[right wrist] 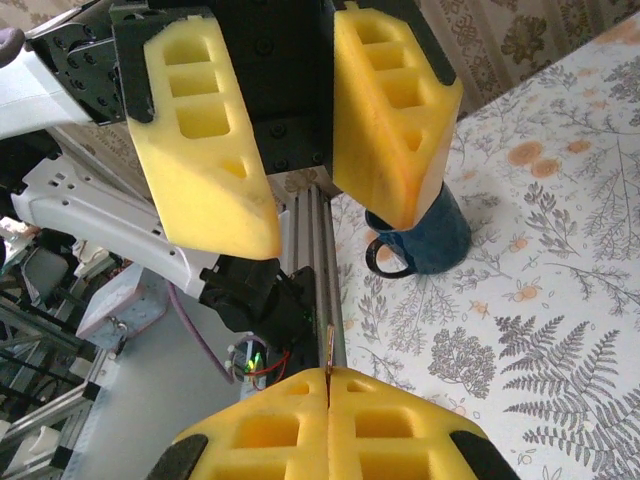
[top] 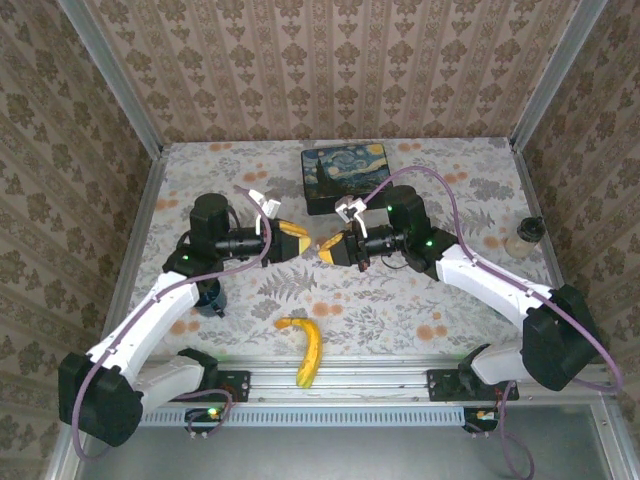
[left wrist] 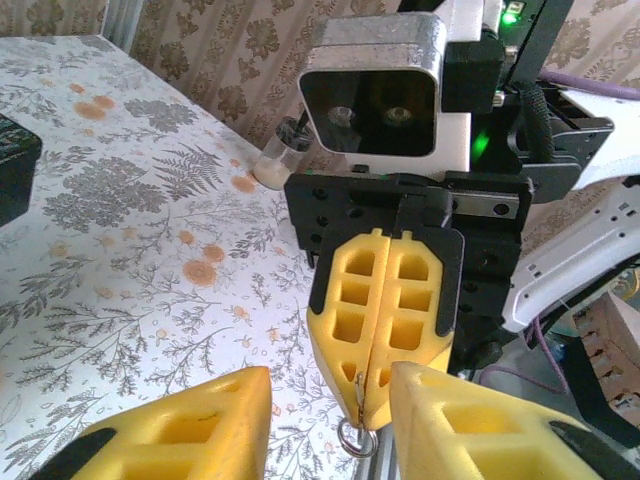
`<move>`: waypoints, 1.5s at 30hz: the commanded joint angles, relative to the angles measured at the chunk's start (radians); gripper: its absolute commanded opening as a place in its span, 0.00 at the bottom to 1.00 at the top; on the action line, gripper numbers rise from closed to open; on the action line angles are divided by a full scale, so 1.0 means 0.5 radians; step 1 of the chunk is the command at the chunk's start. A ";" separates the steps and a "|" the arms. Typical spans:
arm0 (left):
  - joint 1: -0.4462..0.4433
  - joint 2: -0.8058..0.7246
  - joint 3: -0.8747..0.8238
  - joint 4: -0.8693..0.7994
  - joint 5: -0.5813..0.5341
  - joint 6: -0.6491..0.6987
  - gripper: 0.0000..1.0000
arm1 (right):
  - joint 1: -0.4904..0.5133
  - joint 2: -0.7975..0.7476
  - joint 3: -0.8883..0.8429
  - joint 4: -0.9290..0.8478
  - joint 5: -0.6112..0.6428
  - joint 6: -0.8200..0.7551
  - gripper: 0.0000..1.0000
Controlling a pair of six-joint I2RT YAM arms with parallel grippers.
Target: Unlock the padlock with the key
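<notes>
The surface [top: 400, 300] is off-white, printed with grey ferns and orange blossoms. The walls [top: 330, 70] wear beige damask wallpaper with brown floral medallions in rows. The tin box [top: 345, 177] is dark blue with swirling yellow-and-white stars, a starry-night painting. The banana [top: 307, 352] is yellow and the mug [right wrist: 430, 235] is deep blue. The left arm [top: 150, 315] and right arm [top: 490, 280] are white with black joints, and their cables [left wrist: 590, 82] are purple. Both pairs of jaws are bright yellow on black mounts — the key [left wrist: 358, 408] is silvery metal. The small bottle [top: 527, 237] has a dark cap over pale contents.
</notes>
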 commanded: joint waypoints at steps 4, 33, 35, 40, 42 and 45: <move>-0.088 0.067 0.091 0.048 0.148 0.027 0.28 | 0.035 -0.026 0.091 -0.075 -0.051 -0.059 0.00; -0.149 0.137 0.174 -0.298 -0.011 0.206 0.00 | 0.057 -0.030 0.115 -0.097 0.065 -0.082 0.00; -0.149 0.128 0.177 -0.343 -0.041 0.216 0.00 | 0.057 -0.043 0.108 -0.087 0.081 -0.080 0.00; -0.149 0.127 0.176 -0.363 -0.059 0.215 0.00 | 0.059 -0.059 0.095 -0.066 0.118 -0.072 0.00; -0.149 0.118 0.182 -0.367 -0.095 0.213 0.00 | 0.057 -0.060 0.094 -0.066 0.126 -0.068 0.00; -0.149 0.096 0.197 -0.396 -0.192 0.210 0.00 | 0.057 -0.064 0.090 -0.050 0.123 -0.056 0.00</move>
